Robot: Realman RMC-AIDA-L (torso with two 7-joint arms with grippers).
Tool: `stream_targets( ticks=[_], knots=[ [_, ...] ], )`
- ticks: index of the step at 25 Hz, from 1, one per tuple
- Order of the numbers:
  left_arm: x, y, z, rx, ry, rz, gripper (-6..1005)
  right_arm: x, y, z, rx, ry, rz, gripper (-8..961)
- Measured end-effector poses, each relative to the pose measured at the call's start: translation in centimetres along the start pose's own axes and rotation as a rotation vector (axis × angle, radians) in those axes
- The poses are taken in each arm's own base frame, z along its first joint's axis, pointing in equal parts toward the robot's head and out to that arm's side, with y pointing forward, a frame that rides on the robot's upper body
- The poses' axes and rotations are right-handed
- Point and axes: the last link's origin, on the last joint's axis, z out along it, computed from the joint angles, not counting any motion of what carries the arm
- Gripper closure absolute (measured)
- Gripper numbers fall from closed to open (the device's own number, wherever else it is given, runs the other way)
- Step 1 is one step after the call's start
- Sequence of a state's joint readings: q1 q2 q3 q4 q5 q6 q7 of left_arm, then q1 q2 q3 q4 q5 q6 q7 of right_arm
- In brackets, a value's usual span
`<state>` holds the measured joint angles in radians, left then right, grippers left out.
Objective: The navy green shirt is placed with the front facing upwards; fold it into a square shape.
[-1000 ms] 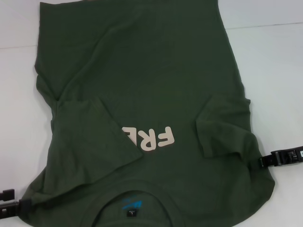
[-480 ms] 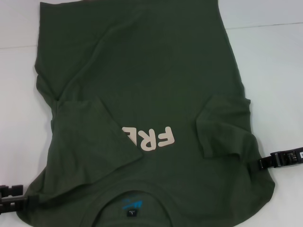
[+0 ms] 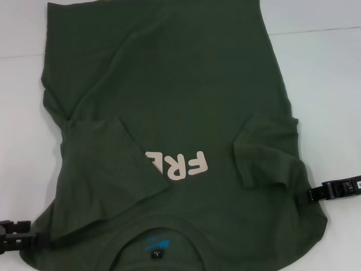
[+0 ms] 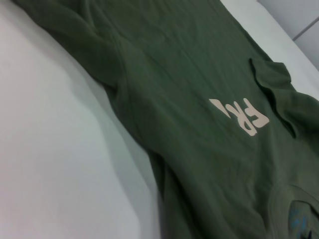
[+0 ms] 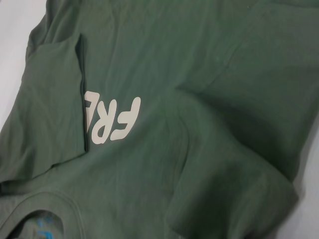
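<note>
Fingers of both grippers cannot be read as open or closed, since only dark tips show at the shirt's edges. Nearest the robot, the left gripper (image 3: pixel 25 241) sits at about 8 o'clock, touching the shirt's (image 3: pixel 169 101) near left corner by the shoulder. Its collar (image 3: pixel 157 240), with a small blue print (image 3: pixel 156 244) inside, lies at 6 o'clock, closest to the robot. A little farther out, the right gripper (image 3: pixel 313 194) meets the shirt's edge at about 4 o'clock, possibly pinching the fabric there. Both sleeves are folded inward over the chest, the left one covering part of the pale lettering (image 3: pixel 177 165) so only "FRE" shows. Beyond, the shirt's body stretches toward 12 o'clock across the white table (image 3: pixel 327 84), front up.
</note>
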<state>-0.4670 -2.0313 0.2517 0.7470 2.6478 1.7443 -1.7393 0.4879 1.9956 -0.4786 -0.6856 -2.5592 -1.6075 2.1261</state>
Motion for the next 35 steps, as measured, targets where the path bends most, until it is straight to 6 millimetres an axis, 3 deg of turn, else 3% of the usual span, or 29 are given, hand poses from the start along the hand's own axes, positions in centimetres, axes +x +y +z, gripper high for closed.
stream_targets(
  ticks=[21, 32, 35],
  knots=[
    [-0.44, -0.19, 0.17, 0.016, -0.032, -0.035, 131, -0.20, 0.24, 0.30, -0.002, 0.012, -0.011, 933],
    [-0.30, -0.24, 0.27, 0.021, -0.040, -0.045, 286, -0.46, 0.38, 0.35, -0.003, 0.012, -0.015, 933],
    [-0.28, -0.18, 0.49, 0.020, -0.064, -0.035, 394, -0.55, 0.44, 0.39, -0.004, 0.015, -0.019, 933]
  ],
)
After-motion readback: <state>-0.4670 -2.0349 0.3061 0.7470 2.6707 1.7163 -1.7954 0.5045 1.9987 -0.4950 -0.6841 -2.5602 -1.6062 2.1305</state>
